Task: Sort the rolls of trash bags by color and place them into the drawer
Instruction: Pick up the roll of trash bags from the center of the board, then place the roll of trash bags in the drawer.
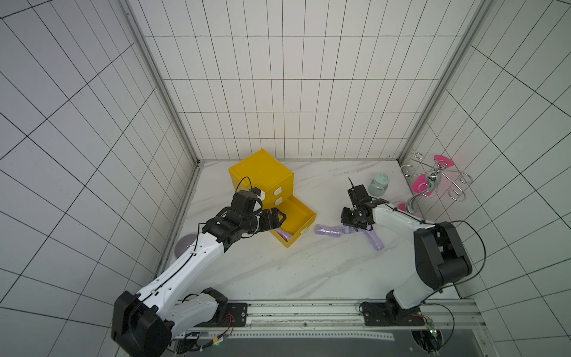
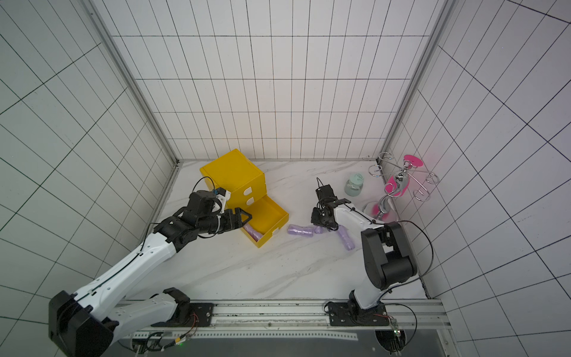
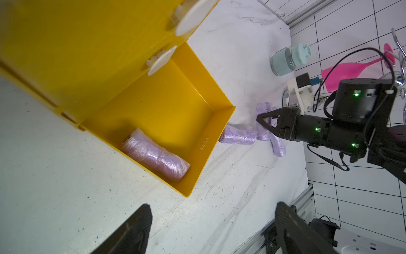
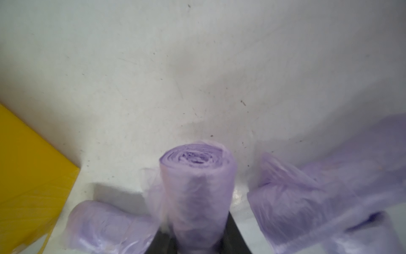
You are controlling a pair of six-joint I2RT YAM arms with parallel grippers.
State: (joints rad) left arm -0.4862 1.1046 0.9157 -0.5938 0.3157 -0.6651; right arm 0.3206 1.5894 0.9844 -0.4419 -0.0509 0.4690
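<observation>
The right gripper [image 3: 267,126] is clamped on a lilac roll [image 4: 196,187] low over the table [image 1: 278,272], just right of the open yellow drawer [image 3: 211,140] and between a left neighbour roll [image 1: 328,231] and a right neighbour roll [image 1: 375,240], a grip judged to be taken so that it can be lifted clear of both. The left gripper [image 1: 278,218] is held over the drawer's near left side, jaws wide apart and empty, beside the stored lilac roll [image 3: 157,157], probably so the drawer is left free for the right arm

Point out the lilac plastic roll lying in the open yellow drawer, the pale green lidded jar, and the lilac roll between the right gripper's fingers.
Stowed lilac roll [image 3: 156,157]: left wrist view, mid-body.
Pale green jar [image 1: 377,188]: a top view, its body.
Held lilac roll [image 4: 197,191]: right wrist view, its side.
</observation>
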